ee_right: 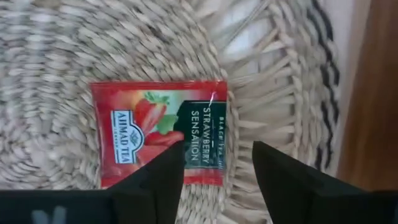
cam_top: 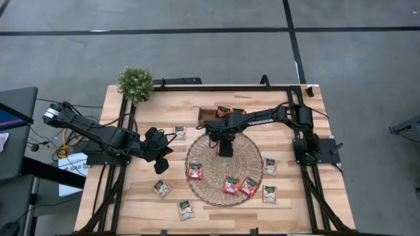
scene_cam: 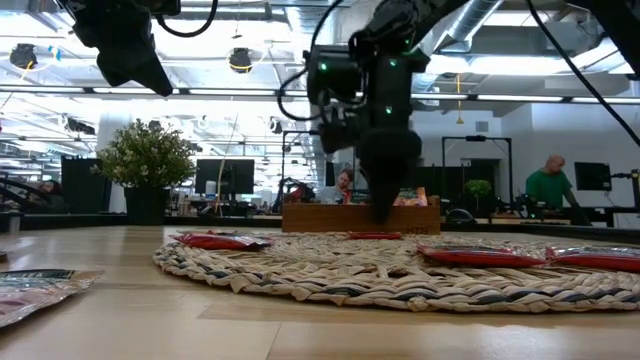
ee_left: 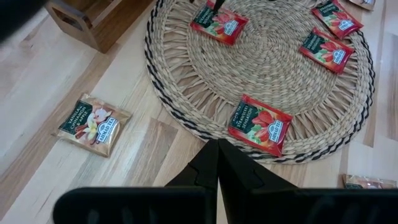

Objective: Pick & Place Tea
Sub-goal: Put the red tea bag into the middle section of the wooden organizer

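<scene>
A round woven mat [cam_top: 213, 193] lies mid-table with several red tea sachets on it [cam_top: 195, 170] [cam_top: 230, 185] [cam_top: 249, 187]. Another red sachet [ee_right: 158, 134] lies flat on the mat's far part. My right gripper [ee_right: 217, 177] [cam_top: 225, 151] points down just above it, open. One finger is over the sachet's printed end and the other is over bare mat. In the low view its tips [scene_cam: 382, 212] hang a little above the mat. My left gripper [ee_left: 217, 163] [cam_top: 161, 164] waits shut, raised over the table left of the mat.
Whitish tea sachets lie on the bare wood around the mat [cam_top: 179, 132] [cam_top: 162, 189] [cam_top: 186, 210] [cam_top: 270, 166] [cam_top: 269, 194]. A small wooden tray [cam_top: 207, 117] holding sachets stands beyond the mat. A potted plant [cam_top: 135, 83] stands at the far left corner. People sit in the room behind [scene_cam: 548, 185].
</scene>
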You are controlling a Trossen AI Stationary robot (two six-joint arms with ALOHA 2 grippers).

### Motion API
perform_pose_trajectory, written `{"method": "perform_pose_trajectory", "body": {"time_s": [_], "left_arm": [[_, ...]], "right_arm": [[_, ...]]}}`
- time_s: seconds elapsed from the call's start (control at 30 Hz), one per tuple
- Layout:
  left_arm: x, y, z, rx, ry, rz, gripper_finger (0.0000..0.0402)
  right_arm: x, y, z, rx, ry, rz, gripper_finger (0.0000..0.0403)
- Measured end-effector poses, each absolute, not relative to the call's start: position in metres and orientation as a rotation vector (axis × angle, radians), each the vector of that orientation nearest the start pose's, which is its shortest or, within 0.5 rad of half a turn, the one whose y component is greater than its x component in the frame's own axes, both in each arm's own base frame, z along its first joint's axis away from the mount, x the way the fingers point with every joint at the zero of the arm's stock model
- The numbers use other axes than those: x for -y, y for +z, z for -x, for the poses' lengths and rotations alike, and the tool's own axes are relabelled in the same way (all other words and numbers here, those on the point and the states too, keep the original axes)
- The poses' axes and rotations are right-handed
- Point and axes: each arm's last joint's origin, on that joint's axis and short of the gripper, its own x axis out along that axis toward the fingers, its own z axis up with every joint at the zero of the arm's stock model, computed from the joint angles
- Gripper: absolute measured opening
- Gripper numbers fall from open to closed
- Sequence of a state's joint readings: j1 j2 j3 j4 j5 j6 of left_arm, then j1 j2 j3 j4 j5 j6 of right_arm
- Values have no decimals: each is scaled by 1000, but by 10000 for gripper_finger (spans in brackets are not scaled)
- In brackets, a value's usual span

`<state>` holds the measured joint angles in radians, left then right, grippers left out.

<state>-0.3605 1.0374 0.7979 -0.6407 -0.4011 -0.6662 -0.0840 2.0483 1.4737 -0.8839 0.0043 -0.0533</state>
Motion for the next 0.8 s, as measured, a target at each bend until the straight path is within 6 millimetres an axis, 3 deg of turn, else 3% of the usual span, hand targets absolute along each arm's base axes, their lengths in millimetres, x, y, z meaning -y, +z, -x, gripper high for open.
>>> {"method": "perform_pose_trajectory", "body": {"time_s": [0.13, 0.33, 0.8], "left_arm": [[59, 258, -189, -760, 303, 301, 0], [59, 258, -189, -757, 306, 297, 0], [59, 258, -189, -757, 307, 300, 0]], "right_arm": [[32, 146, -380, -1502, -30, -18, 187], [31, 141, -376, -1506, -48, -40, 164], [30, 145, -380, -1501, -43, -34, 29]]}}
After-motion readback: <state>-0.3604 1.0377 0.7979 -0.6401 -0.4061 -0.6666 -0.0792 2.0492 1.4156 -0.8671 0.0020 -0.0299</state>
